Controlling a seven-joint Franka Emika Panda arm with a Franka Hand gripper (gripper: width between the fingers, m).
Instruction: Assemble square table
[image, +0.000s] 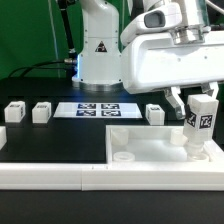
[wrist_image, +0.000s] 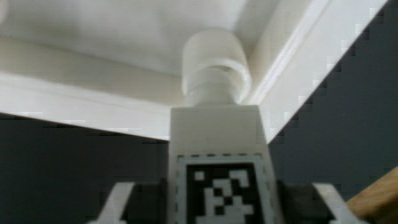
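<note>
My gripper (image: 202, 104) is shut on a white table leg (image: 203, 122) with a black-and-white tag and holds it upright. The leg's lower end stands over the corner of the square table top (image: 155, 148) on the exterior view's right, at or just above its surface; contact cannot be told. In the wrist view the leg (wrist_image: 217, 110) runs from between my gripper (wrist_image: 226, 200) fingers toward the inner corner of the slab's raised rim (wrist_image: 107, 55). Three more legs (image: 15, 111) (image: 41, 112) (image: 153, 112) lie on the black table.
The marker board (image: 95, 109) lies in the middle behind the slab. A long white rail (image: 50, 172) runs along the front edge. The robot's base (image: 98, 50) stands at the back. A low round stub (image: 122, 157) rises from the slab's corner nearer the exterior view's left.
</note>
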